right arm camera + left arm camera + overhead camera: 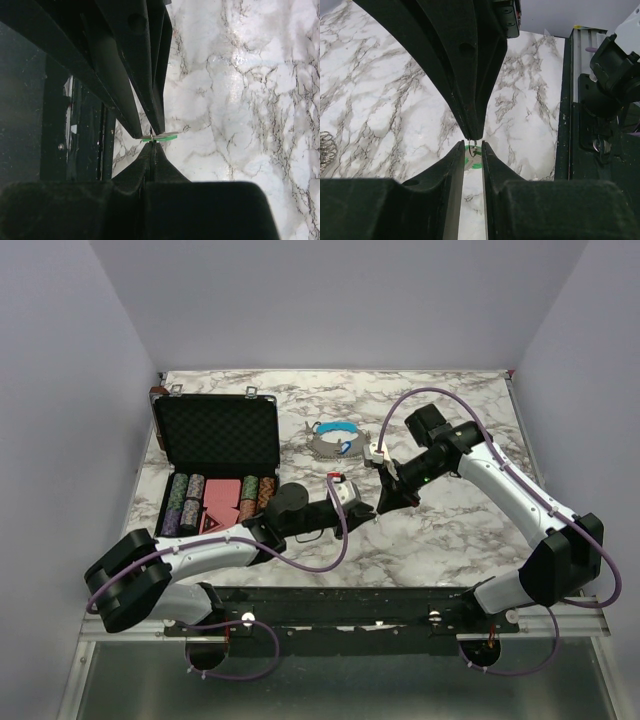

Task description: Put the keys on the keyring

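Observation:
The keyring (333, 440), a grey loop with a blue curved segment, lies on the marble table behind both grippers, and neither touches it. My left gripper (370, 510) (472, 146) has its jaws narrowly apart, pinching a tiny green-headed key (471, 155) (167, 135) well above the table. My right gripper (382, 498) (153, 144) meets it tip to tip. Its jaws are pressed shut on a thin wire ring (471, 143) at the key's head. Other keys are not visible.
An open black foam-lined case (215, 432) stands at the back left, with rows of poker chips (190, 500) inside it. A grey metal coil (324, 147) shows at the left edge of the left wrist view. The table's black front rail (570, 125) is close by.

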